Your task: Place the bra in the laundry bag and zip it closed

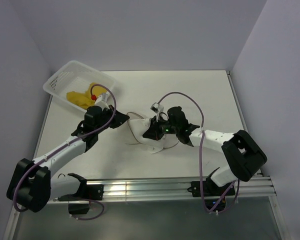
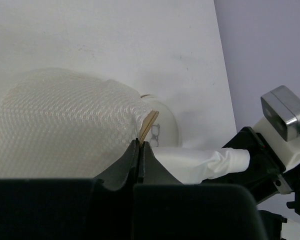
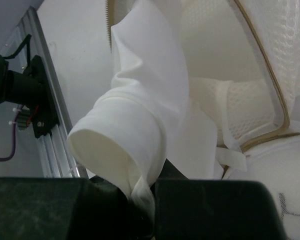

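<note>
laundry bag (image 2: pixel 60 125) is gripped at its tan rim (image 2: pixel 149 125) by the left pincer (image 2: pixel 140 150) | bra (image 3: pixel 140 110) is pinched by the right pincer (image 3: pixel 140 200) at the bag's open mouth | bag is rested mid-desk (image 1: pixel 200 90)

Translucent white mesh laundry bag (image 2: pixel 65 125), smooth white cloth bra (image 3: pixel 145 90), perforated white plastic basket (image 1: pixel 65 81), matt white table (image 1: pixel 200 95)

The top camera sits high up and looks down on the whole flat white surface (image 1: pixel 190 95) from far away. The left wrist camera looks over its black left hand (image 2: pixel 141 146), very close to the round white see-through mesh laundry bag (image 2: pixel 65 115). The right wrist camera looks past its black right hand (image 3: pixel 140 197) just as close, and all three views share that bag and the white cloth bra (image 3: pixel 140 90).
</note>
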Robot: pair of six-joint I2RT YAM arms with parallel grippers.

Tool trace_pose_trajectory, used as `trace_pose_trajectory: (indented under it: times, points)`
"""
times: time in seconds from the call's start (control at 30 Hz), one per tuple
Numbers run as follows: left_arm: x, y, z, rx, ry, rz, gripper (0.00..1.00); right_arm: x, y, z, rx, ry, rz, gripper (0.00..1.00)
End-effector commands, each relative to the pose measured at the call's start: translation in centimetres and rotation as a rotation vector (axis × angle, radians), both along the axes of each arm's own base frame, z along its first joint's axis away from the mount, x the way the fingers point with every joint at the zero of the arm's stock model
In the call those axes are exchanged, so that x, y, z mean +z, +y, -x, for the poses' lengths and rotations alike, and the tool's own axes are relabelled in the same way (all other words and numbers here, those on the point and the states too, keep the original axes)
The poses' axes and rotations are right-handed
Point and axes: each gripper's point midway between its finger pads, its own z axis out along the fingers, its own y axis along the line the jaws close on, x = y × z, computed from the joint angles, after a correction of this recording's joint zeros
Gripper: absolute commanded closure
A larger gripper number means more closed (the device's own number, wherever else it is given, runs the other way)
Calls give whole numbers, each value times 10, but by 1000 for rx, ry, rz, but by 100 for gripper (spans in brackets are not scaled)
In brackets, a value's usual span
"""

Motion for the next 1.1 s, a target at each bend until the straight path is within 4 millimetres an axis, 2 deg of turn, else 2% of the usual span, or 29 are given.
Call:
trace_pose_trajectory:
  times: [0.0,0.13,0.2,0.3,0.47,0.57,0.63,0.77,0.83,0.87,0.97,1.03,1.07]
  points:
    - [46,-15,-1,-49,-124,72,100,-8,2,-8,-13,15,47,100]
    - [52,-34,13,-128,-138,87,100,-6,11,-26,-71,62,59,100]
    - [56,-44,23,-163,-152,89,100,1,18,-36,-104,60,33,100]
    - [59,-53,35,-202,-171,91,100,15,31,-42,-135,66,-27,100]
    - [64,-61,48,-249,-177,113,100,23,51,-44,-230,91,-116,100]
    - [61,-58,52,-237,-165,104,100,39,44,-43,-313,115,-255,100]
    - [58,-51,52,-204,-151,87,100,59,34,-47,-393,119,-339,100]
    - [46,-44,59,-189,-119,78,100,98,19,-40,-454,149,-543,100]
    - [40,-42,61,-180,-101,79,100,105,12,-36,-482,188,-609,100]
    - [39,-41,62,-181,-97,81,100,118,6,-37,-501,169,-645,100]
    - [40,-43,67,-195,-92,98,100,134,-1,-34,-520,147,-685,100]
    - [38,-46,68,-210,-85,111,100,137,2,-32,-535,143,-680,100]
    - [38,-48,71,-225,-74,127,100,124,4,-33,-570,162,-628,100]
